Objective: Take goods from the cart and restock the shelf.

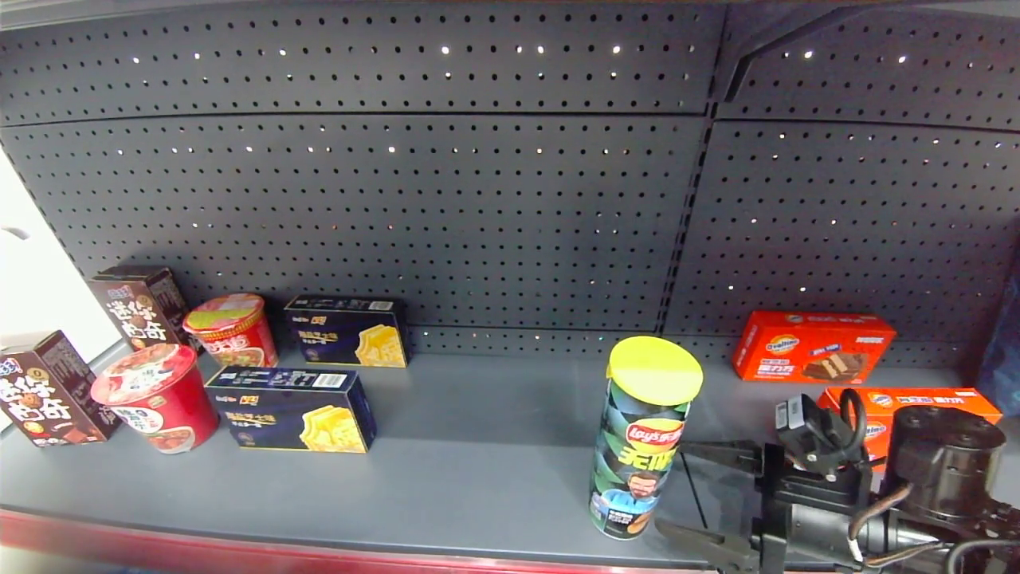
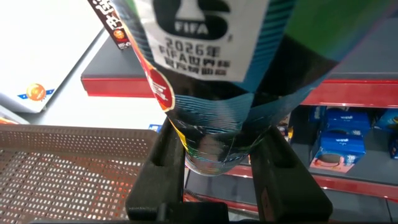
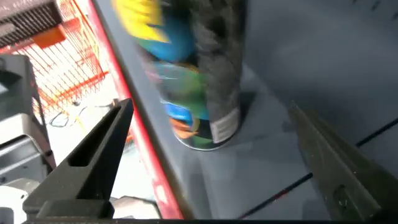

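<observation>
Standing upright near the front edge of the shelf is the can, yellow lid on. The right pincer is spread wide just right of the can, its fingers flanking the can's lower half with gaps on both sides. Orange boxes lie right of the can. Blue boxes, red cups and brown boxes sit well left of it. The left pincer clamps a second can, with the cart close by.
</observation>
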Motion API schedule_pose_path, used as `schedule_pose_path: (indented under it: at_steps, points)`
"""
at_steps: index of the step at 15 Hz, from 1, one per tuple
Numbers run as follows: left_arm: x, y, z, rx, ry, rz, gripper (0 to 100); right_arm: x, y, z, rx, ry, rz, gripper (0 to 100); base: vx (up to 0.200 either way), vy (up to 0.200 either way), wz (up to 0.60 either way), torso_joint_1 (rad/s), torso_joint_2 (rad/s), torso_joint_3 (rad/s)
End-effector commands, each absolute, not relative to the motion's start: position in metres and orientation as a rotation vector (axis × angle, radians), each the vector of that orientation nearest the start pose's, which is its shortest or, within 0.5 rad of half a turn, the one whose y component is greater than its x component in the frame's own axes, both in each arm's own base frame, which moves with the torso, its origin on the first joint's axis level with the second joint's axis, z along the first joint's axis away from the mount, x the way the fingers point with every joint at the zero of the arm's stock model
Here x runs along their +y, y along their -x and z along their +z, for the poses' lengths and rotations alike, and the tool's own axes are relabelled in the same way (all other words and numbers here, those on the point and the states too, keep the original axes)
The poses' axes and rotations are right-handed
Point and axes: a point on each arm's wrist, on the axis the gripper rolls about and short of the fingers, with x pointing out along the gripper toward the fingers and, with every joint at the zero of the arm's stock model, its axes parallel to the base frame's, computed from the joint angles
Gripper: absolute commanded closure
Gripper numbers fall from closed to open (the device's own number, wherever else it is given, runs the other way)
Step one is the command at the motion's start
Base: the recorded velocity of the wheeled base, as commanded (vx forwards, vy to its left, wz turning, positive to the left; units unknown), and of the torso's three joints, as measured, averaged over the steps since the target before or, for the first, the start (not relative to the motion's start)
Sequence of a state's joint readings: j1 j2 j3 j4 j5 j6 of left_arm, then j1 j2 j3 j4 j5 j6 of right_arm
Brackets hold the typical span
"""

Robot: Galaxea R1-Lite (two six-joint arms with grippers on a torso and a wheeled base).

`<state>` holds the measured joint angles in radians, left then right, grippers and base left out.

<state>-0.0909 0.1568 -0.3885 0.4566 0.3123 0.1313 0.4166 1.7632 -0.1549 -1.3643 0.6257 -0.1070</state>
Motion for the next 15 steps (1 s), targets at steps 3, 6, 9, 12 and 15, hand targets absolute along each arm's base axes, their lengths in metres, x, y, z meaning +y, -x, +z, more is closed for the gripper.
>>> schedule_pose_path:
  at_steps: [3,6,9,12,15]
  points:
    - [0.011,0.046,0.139,0.221,-0.176,0.207,100,0.070,-0.134,0.141,0.047,0.086,1.001,0,0.000,0.000,0.00,0.000,0.00,0.000]
    - [0.012,0.049,0.144,0.187,-0.179,0.202,100,0.042,-0.080,0.169,0.033,0.095,0.845,0,0.000,0.000,0.00,0.000,0.00,0.000]
    - [0.010,0.050,0.152,0.159,-0.175,0.114,100,0.018,-0.033,0.188,0.116,0.113,0.603,0,0.000,0.000,0.00,0.000,0.00,0.000]
    - [0.005,0.038,0.176,0.159,-0.163,-0.112,100,-0.005,0.012,0.183,0.067,0.053,0.264,0,0.000,0.000,0.00,0.000,0.00,0.000]
    - [-0.003,-0.003,0.204,0.122,-0.144,-0.258,100,-0.006,0.041,0.146,0.025,0.014,0.115,0,0.000,0.000,0.00,0.000,0.00,0.000]
